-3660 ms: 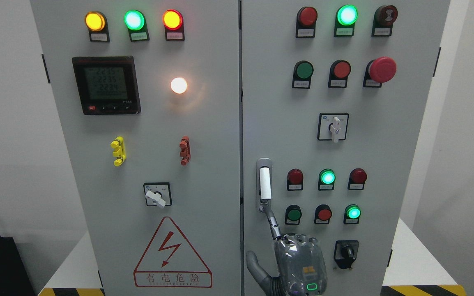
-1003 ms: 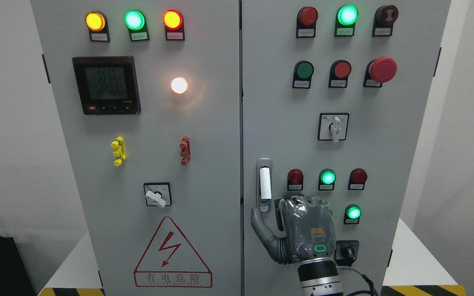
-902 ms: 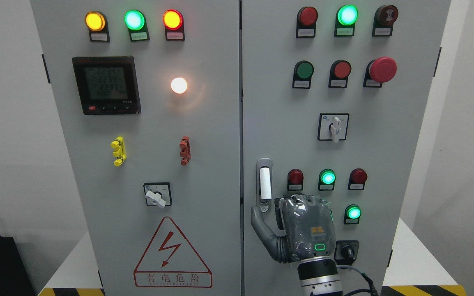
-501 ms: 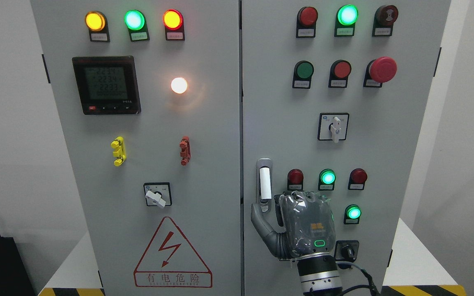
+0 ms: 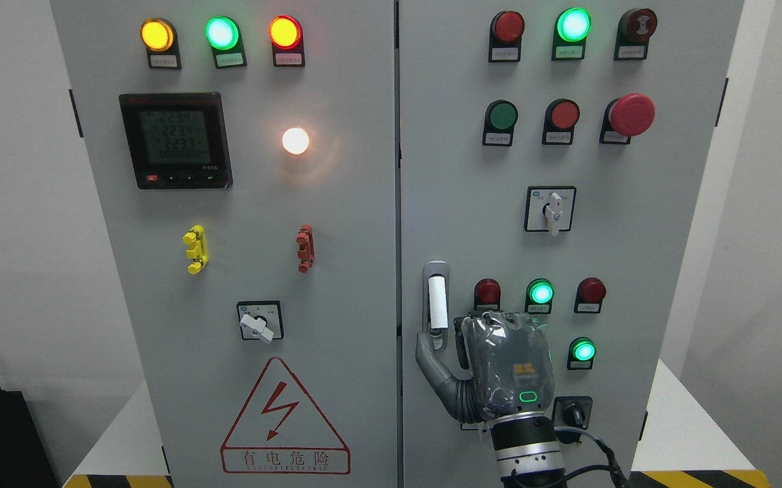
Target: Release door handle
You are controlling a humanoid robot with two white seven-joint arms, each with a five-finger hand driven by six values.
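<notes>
Since the head view is all you have, read everything from it. The door handle (image 5: 437, 303) sits upright in its metal recess near the left edge of the cabinet's right door (image 5: 459, 203), just left of the lower cluster of buttons (image 5: 540, 293). Your right hand (image 5: 499, 366) comes up from the bottom edge with its back to the camera; the thumb (image 5: 431, 359) reaches up to the lower end of the handle and seems to touch the recess there. The other fingers curl toward the door behind the palm, so you cannot tell whether they hold anything. The left hand is out of view.

Judge the handle as a stiff, smooth, light swing lever, probably hinged within its recess. The free white bar is where you hold it; letting go should need only uncurling and drawing straight back, clear of the buttons.
</notes>
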